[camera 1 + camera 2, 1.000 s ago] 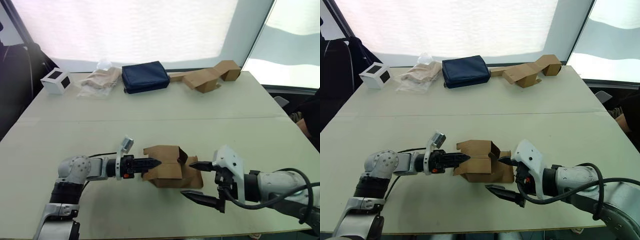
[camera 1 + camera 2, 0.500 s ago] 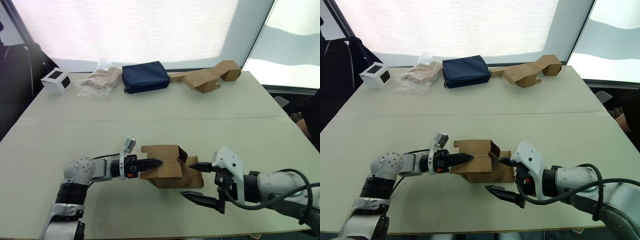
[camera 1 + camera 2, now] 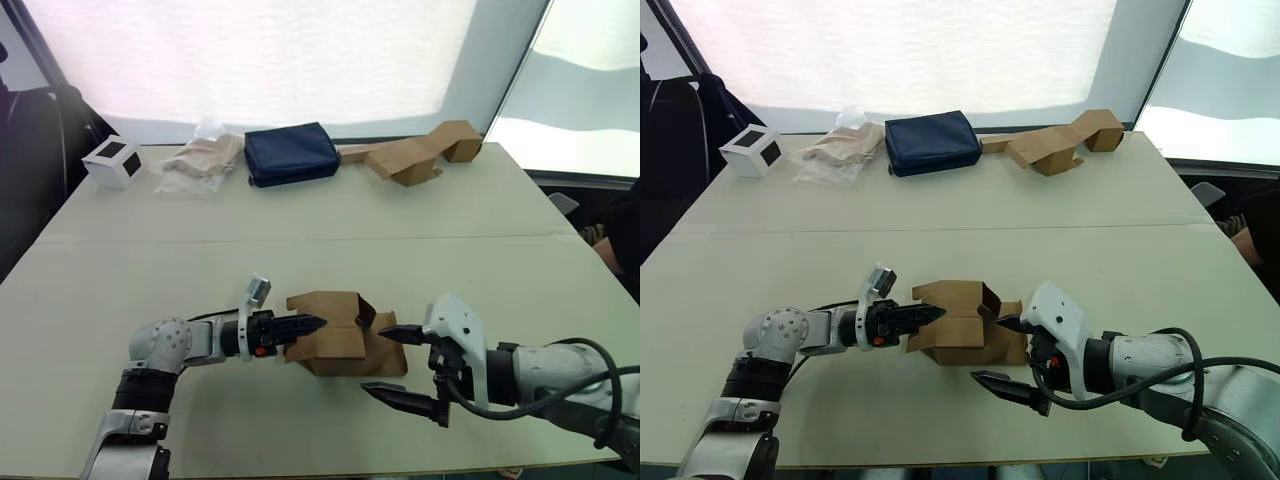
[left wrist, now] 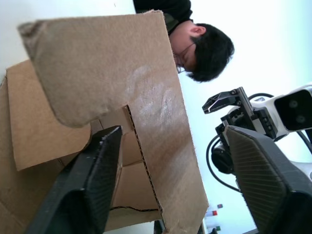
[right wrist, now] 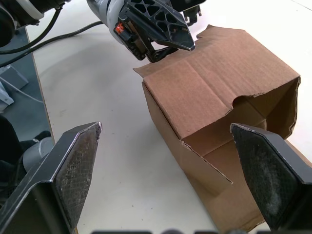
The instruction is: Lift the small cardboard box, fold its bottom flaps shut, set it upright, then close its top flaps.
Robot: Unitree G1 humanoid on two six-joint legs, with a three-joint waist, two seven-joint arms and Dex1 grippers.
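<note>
Small cardboard box (image 3: pixel 335 335) lay on its side on the bench (image 3: pixel 300 250), near the front edge, directly between my two grippers. Its long axis ran from left to right, so each open end faced one gripper. My left gripper (image 3: pixel 305 326) was at the left end; its fingers were well apart, around a loose flap there. My right gripper (image 3: pixel 400 364) stood just beside the right end, spread wide and holding nothing. I judged the left gripper was nearer, already touching the cardboard.
</note>
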